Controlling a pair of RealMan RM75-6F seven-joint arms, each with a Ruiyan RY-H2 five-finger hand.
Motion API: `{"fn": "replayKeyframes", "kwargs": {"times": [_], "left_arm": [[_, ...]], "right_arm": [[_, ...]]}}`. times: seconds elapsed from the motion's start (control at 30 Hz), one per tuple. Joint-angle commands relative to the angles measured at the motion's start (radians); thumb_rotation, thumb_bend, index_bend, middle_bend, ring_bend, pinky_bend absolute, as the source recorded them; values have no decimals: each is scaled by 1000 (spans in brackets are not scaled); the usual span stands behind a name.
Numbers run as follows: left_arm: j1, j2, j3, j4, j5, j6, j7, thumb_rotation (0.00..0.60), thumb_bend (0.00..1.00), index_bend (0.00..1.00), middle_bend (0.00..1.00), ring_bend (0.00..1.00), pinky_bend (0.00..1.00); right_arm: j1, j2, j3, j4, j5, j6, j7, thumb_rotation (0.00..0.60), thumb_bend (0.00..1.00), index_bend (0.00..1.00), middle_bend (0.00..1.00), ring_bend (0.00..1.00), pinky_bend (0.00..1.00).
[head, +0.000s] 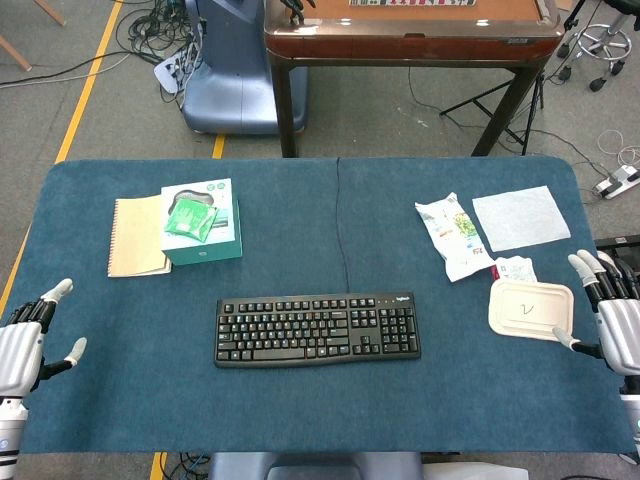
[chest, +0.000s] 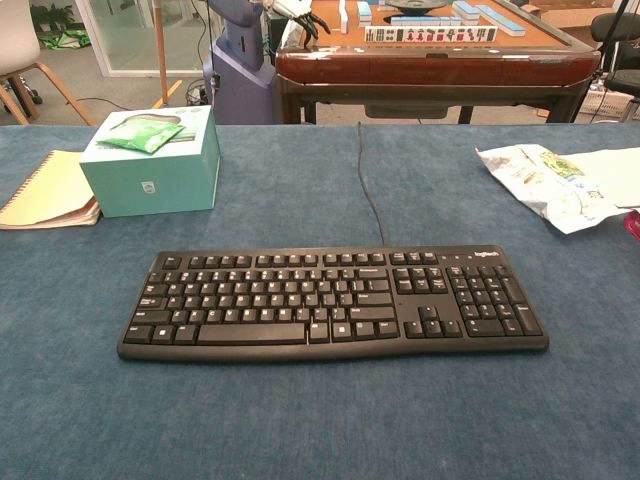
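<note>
Closest to the camera lies the black keyboard (chest: 335, 303), square to the table's (head: 300, 410) front edge, its cable (head: 341, 230) running straight back across the blue cloth. Open cloth stretches on both sides of it and along the front edge. At the left edge the left hand (head: 25, 340) hovers released, fingers spread, holding nothing, well apart from the keyboard. At the right edge the right hand (head: 610, 310) is likewise open, its thumb just beside the white lidded tray (head: 530, 308), which bears a handwritten mark like a "V". Behind the tray sit a small red-and-white packet (head: 515, 268), a crumpled snack bag (head: 452, 235) and a white cloth (head: 521, 217). Far left, a teal box (chest: 150, 160) carries a green pouch (chest: 140, 135) on top, beside a spiral notebook (head: 138, 236). Writing on the keyboard reads "logitech".
</note>
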Motion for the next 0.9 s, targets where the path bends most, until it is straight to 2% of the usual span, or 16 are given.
{"fn": "replayKeyframes", "kwargs": {"times": [0.03, 0.37, 0.6, 0.7, 0.8, 0.87, 0.9], "left_arm": [[0, -1, 1, 1, 0, -1, -1, 600, 282, 93, 167, 196, 163], [-3, 1, 4, 9, 12, -5, -14, 600, 282, 92, 167, 196, 163], [-36, 24, 24, 35, 88, -50, -63, 600, 282, 94, 167, 199, 163], [-54, 23, 21, 55, 114, -58, -76, 600, 282, 112, 200, 257, 176], [-77, 26, 27, 69, 149, -80, -92, 600, 282, 142, 306, 379, 368], [-100, 37, 37, 72, 176, -112, -107, 600, 289, 161, 403, 484, 544], [-111, 43, 43, 73, 190, -130, -110, 600, 297, 166, 430, 510, 578]], "right_arm": [[0, 0, 0, -1, 1, 0, -1, 600, 49, 0, 43, 67, 41], [0, 15, 16, -9, 8, 16, -6, 600, 49, 0, 43, 67, 41], [-3, 32, 33, -17, 23, 30, -10, 600, 49, 0, 43, 67, 42], [-1, 34, 34, -21, 21, 29, -11, 600, 49, 0, 43, 67, 42], [2, 34, 33, -22, 22, 22, -14, 600, 49, 0, 43, 67, 41], [4, 33, 33, -23, 23, 19, -16, 600, 49, 0, 43, 67, 41], [4, 33, 33, -24, 22, 18, -17, 600, 49, 0, 43, 67, 41]]}}
